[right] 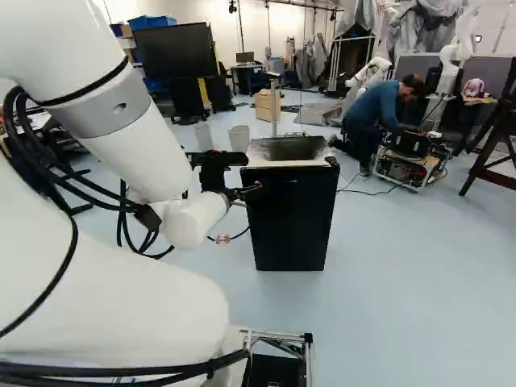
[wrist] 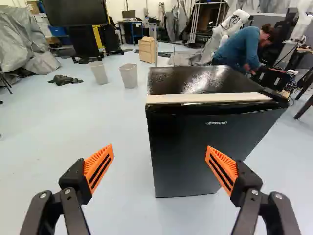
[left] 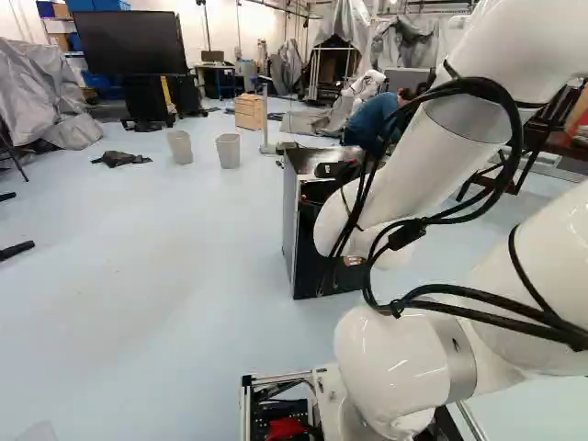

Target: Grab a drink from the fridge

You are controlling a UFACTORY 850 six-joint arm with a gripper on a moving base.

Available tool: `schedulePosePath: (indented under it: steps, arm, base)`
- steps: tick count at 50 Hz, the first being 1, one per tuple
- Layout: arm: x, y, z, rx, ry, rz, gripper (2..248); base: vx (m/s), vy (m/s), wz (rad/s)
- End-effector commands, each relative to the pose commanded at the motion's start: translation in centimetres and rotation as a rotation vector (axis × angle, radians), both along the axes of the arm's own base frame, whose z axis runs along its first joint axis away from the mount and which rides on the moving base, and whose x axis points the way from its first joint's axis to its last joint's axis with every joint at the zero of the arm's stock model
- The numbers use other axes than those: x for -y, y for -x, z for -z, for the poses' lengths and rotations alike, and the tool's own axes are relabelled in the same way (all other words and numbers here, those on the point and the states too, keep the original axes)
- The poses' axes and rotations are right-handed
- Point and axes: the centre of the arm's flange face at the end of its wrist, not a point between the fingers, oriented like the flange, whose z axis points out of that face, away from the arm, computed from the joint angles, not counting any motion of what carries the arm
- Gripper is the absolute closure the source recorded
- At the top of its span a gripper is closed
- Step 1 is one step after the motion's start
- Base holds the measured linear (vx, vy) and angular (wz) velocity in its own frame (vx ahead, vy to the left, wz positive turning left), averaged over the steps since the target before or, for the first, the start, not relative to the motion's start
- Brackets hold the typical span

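Note:
My gripper [right: 242, 192] is beside the upper left part of the black fridge [right: 292, 214] in the right base view. In the wrist view the gripper [wrist: 159, 149] stands open, nothing held between its orange pads. Ahead of it is the same fridge [wrist: 195, 147], its door shut and facing me, with a pale strip [wrist: 210, 98] along the front top edge. One finger overlaps the door in that view; the other has floor behind it. In the left base view my arm covers part of the fridge [left: 292, 220]. No drink is visible.
Two grey bins [wrist: 129, 76] and a wooden drawer box [wrist: 146, 50] stand beyond the fridge. A large black screen [left: 128, 42] is farther back. Another robot [right: 371, 74] stands in the background. To the right are a wheeled cart [right: 403, 169] and a dark wooden stand [right: 492, 149].

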Motion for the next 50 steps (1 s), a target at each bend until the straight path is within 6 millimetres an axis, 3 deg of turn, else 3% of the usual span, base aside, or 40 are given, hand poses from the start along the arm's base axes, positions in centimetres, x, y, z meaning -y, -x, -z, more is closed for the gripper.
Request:
schedulePosePath:
  steps: [50]
  arm:
    - [-0.34,0.0,0.0,0.0,0.0,-0.012,3]
  base:
    - [0.047,0.087,-0.017]
